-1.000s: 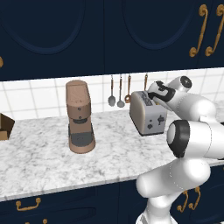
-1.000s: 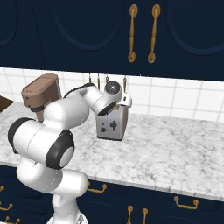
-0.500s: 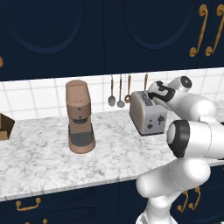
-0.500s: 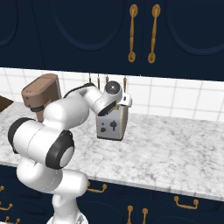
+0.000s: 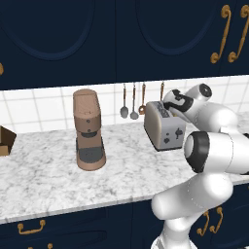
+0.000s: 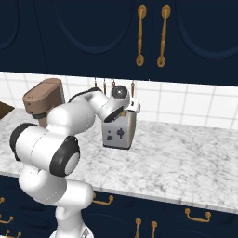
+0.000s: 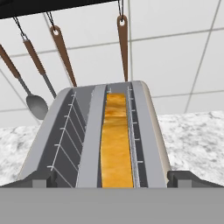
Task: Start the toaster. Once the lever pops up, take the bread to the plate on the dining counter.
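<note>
Fingers (image 7: 112, 179) stay wide open and hold nothing, right above the toaster (image 5: 164, 127) on the counter (image 5: 48, 175). The arm has moved slightly. Bread (image 7: 117, 142) sits in one slot, ready to grab

Bread (image 7: 117, 144) in toaster (image 7: 148, 131) slot

small visible change, arm moved slightly

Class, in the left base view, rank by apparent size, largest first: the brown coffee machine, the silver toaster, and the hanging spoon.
1. Tall brown coffee machine.
2. Boxy silver-grey toaster, partly hidden by the arm.
3. Small metal spoon with a brown handle, hanging on the tiled wall. It is farthest back, but the gap looks too big for distance alone.
</note>
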Robot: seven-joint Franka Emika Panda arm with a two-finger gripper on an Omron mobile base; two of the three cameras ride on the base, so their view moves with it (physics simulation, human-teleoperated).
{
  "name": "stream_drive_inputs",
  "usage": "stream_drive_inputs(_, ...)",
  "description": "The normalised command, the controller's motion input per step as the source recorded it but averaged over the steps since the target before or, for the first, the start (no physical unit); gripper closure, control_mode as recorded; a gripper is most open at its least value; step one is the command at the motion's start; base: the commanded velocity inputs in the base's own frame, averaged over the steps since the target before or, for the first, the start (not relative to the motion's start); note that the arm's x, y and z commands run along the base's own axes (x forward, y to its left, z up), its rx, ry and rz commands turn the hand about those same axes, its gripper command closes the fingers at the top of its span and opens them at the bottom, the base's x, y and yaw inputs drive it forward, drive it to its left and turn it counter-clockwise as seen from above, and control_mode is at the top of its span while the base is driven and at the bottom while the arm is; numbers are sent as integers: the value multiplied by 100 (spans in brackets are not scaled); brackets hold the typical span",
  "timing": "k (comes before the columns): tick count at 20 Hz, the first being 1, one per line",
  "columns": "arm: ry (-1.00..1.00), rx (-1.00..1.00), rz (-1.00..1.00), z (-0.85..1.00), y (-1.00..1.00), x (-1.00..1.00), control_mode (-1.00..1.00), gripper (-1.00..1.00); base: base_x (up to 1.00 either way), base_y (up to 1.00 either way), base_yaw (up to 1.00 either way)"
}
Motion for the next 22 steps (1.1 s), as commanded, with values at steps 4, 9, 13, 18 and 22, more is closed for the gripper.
stream_drive_inputs(4,0,-1,0,-1,0,4,-100,-100,0,0,0)
stream_drive_inputs(9,-1,-2,0,-3,0,-4,-100,-100,0,0,0)
stream_drive_inputs(13,-1,0,0,-2,0,-2,-100,-100,0,0,0)
stream_drive_inputs(18,0,0,2,0,0,0,-100,100,0,0,0)
stream_drive_inputs(22,0,0,4,0,0,0,-100,100,0,0,0)
